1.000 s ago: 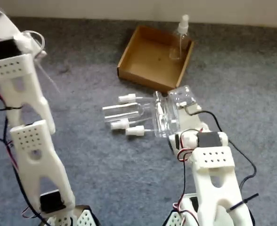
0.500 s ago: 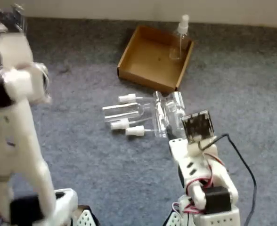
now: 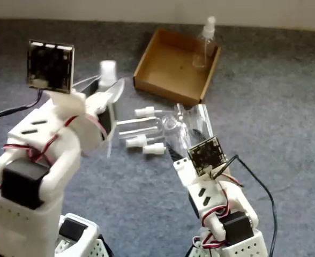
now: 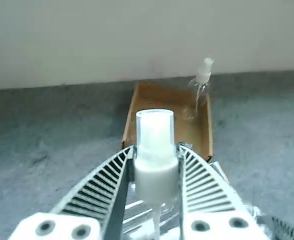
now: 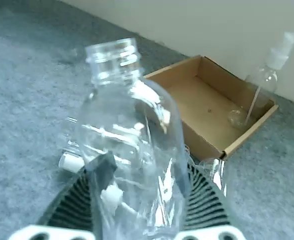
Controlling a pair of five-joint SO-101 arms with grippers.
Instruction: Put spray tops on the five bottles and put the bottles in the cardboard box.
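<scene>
Left fingers (image 4: 203, 176) were clamped on a white plastic spray top (image 4: 156, 145); right fingers (image 5: 74, 202) gripped a clear capless plastic bottle (image 5: 129, 125), lifted I think.

white spray top (image 4: 155, 150), clear bottle (image 5: 129, 130), brown cardboard box (image 3: 171, 67), grey carpet (image 3: 275, 101)

Carpeted indoor room: grey carpet (image 3: 286, 107) underfoot, pale wall (image 3: 147, 8) behind.

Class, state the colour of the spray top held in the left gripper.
White. The spray top shows best in the left wrist view.
</scene>
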